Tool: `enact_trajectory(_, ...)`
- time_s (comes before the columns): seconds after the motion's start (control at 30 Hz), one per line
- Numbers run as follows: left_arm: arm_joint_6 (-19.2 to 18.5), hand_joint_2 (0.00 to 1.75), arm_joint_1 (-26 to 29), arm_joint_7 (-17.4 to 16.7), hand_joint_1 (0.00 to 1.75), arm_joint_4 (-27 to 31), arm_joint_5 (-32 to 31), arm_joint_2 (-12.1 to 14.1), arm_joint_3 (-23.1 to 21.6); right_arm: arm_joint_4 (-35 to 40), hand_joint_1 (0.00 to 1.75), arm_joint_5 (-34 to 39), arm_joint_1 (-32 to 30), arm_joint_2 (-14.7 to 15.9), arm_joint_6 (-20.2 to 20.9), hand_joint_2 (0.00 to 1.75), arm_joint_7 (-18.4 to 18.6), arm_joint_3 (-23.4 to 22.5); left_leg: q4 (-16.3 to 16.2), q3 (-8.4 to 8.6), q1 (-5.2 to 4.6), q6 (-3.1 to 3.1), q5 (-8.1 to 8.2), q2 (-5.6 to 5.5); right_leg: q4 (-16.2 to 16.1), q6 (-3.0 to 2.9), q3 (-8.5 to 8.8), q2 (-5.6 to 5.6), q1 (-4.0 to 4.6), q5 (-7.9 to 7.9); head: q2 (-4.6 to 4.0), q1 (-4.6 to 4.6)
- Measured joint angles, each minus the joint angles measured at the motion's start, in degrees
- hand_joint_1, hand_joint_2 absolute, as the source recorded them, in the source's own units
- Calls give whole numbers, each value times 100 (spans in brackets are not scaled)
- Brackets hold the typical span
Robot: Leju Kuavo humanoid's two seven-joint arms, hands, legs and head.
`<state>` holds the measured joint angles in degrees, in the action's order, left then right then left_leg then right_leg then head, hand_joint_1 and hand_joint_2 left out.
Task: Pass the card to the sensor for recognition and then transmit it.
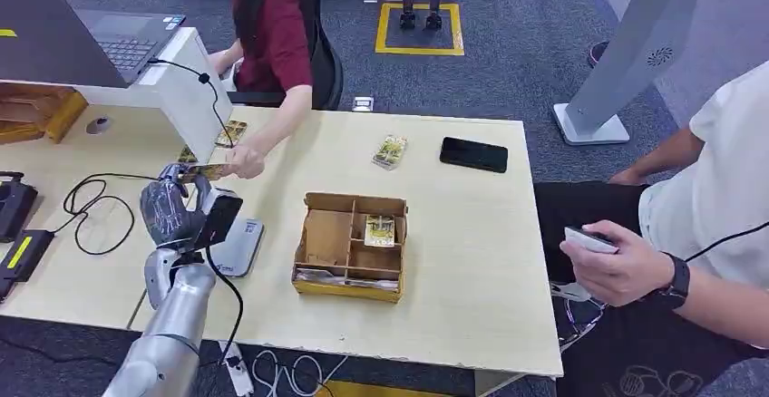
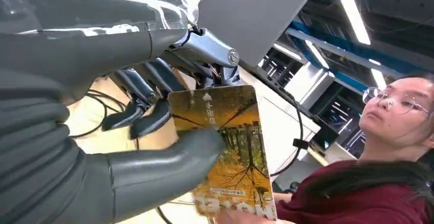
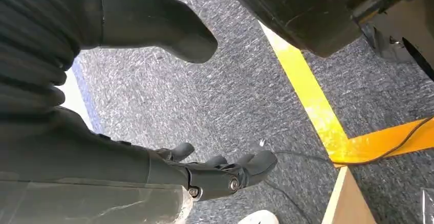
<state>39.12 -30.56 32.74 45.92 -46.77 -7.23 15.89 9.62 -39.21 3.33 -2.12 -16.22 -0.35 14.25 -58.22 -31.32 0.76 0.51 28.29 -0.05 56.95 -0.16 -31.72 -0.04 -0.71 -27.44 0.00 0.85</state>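
While the left hand [image 2: 153, 132] pinches the yellow card [image 2: 230, 152] above the table beside the card reader [image 1: 238, 245], with a person's hand [image 1: 245, 161] on its far end, a mistimed release could drop it; the right hand [image 3: 204, 175] hangs empty, fingers apart.

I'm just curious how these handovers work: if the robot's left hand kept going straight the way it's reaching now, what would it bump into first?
Most likely the person's hand, already touching the far end of the card that the left hand holds; depth is hard to judge.
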Motion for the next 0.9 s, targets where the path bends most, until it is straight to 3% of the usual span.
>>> enact_trajectory(0.17, -7, 175, 0, 98, 0, -28, 473, 4, -2, 0, 0, -4, 1, -2, 0, 175, 0, 0, 0, 0, 0, 0, 0, 0, 0, 0, 0, 0, 0, 0, 0, -2)
enact_trajectory(0.3, -227, 175, 0, 25, 0, -48, 1136, 0, -22, 0, 0, -9, 1, -2, -2, 175, 4, -6, 0, 0, 0, 0, 0, 0, 0, 0, 0, 0, 0, 0, 0, -2)
enact_trajectory(0.37, -436, 175, 0, -168, 0, -44, 1346, -2, -56, 0, 0, 2, -1, -2, -20, 175, 17, -17, 0, 1, 0, 0, 0, 1, 0, 0, 0, 0, 0, 0, 0, 0)
enact_trajectory(0.47, -1183, 175, 102, -499, 0, 164, 1548, 107, -366, 0, 0, 35, -3, -2, -44, 175, 17, -94, 0, -2, 0, 0, 0, 1, 1, 0, 0, 1, 0, 0, 0, 0)
enact_trajectory(0.6, -1804, 175, 522, -551, 0, 895, 1670, 468, -953, -2, 0, 118, -24, -2, -33, 175, 33, -184, 1, -4, 0, 0, 1, 13, 2, 0, -5, 17, 0, 0, 0, -2)
enact_trajectory(0.77, -2911, 175, 1443, -365, 0, 2538, 1922, 1217, -1673, -2, 0, 131, -73, 0, 15, 175, 33, -317, 3, -15, 5, 1, 3, 16, 3, -3, -23, 24, 1, -4, 0, -2)
enact_trajectory(0.9, -2913, 175, 2158, -245, 0, 3675, 1344, 1710, -2138, -2, 0, 205, -81, 0, -46, 175, -28, -441, 4, -21, 3, 1, 3, 16, 2, -2, -29, 21, 1, -5, 0, 0)
